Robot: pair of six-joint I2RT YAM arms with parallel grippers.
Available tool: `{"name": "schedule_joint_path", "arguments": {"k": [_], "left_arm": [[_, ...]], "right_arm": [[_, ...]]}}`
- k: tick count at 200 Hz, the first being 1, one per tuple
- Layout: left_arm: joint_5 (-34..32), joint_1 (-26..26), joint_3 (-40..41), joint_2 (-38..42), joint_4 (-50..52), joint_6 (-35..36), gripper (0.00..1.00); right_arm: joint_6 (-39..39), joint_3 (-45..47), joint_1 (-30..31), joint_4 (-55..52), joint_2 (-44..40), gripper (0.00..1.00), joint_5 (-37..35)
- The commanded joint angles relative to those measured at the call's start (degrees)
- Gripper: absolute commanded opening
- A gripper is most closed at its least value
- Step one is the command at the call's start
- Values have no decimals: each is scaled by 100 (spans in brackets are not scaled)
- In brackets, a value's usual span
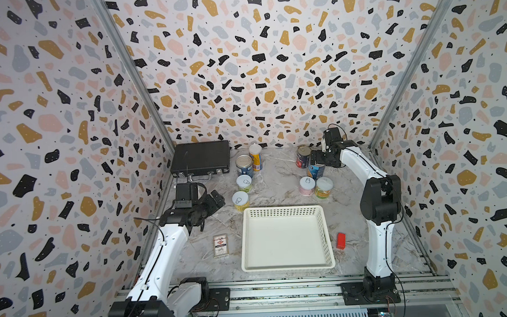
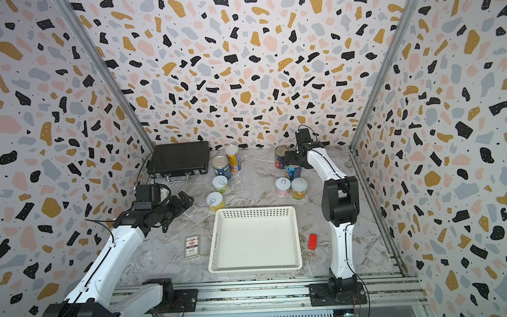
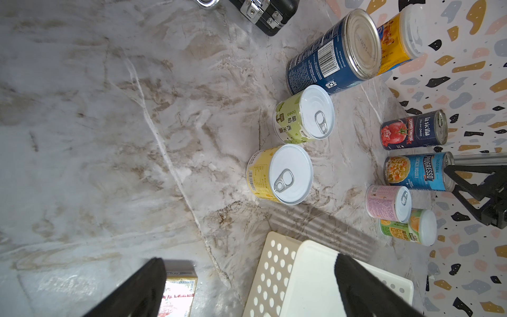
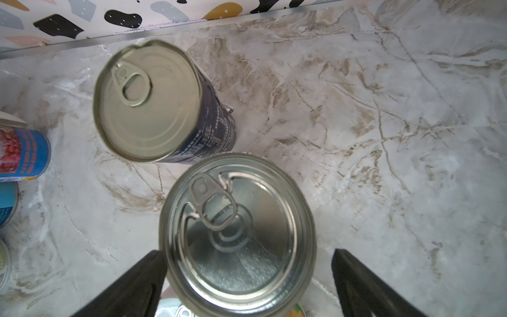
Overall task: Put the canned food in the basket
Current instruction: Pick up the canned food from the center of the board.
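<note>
Several cans stand at the back of the marble table. A blue can (image 1: 244, 165), a tall yellow can (image 1: 255, 156), a green can (image 1: 244, 183) and a yellow can (image 1: 240, 201) stand on the left. A red tomato can (image 1: 303, 157), a pink can (image 1: 307, 185) and an orange can (image 1: 324, 187) stand on the right. My right gripper (image 4: 248, 274) hangs open over the blue soup can (image 4: 237, 233), one finger on each side of its top. My left gripper (image 1: 217, 202) is open and holds nothing, left of the yellow can (image 3: 279, 174). The white basket (image 1: 288, 269) lies at the front, with nothing in it.
A black briefcase (image 1: 201, 161) lies at the back left. A flat printed card box (image 1: 220, 245) lies left of the basket, a small red block (image 1: 341, 241) to its right. Patterned walls close in three sides.
</note>
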State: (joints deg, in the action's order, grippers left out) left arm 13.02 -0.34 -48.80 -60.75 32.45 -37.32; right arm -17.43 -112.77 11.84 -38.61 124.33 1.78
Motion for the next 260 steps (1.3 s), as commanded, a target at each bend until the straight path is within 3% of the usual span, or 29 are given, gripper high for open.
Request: {"name": "schedule_joint_path", "arguments": {"k": [1,87,174,214,237,260], "left_arm": [[43,18,-154,-33,-159,-35,100],[83,25,-150,-68,-175,-43,100],[131,21,-148,-122,-178,-40,100],[140,25,-148,-132,-186,-51,100],[141,25,-149,-147,-186,-46,100],[146,23,-154,-178,-195,-48,100]], "right_arm": [[124,-185,-1,-230,-31,100,95],[99,35,3,41,-207,100,342],[229,-570,3,-429,416,99,33],[213,-559,3,-352,342,68,57],[201,-451,3,-268,244,44,38],[144,-333,4,-212,83,39,-9]]}}
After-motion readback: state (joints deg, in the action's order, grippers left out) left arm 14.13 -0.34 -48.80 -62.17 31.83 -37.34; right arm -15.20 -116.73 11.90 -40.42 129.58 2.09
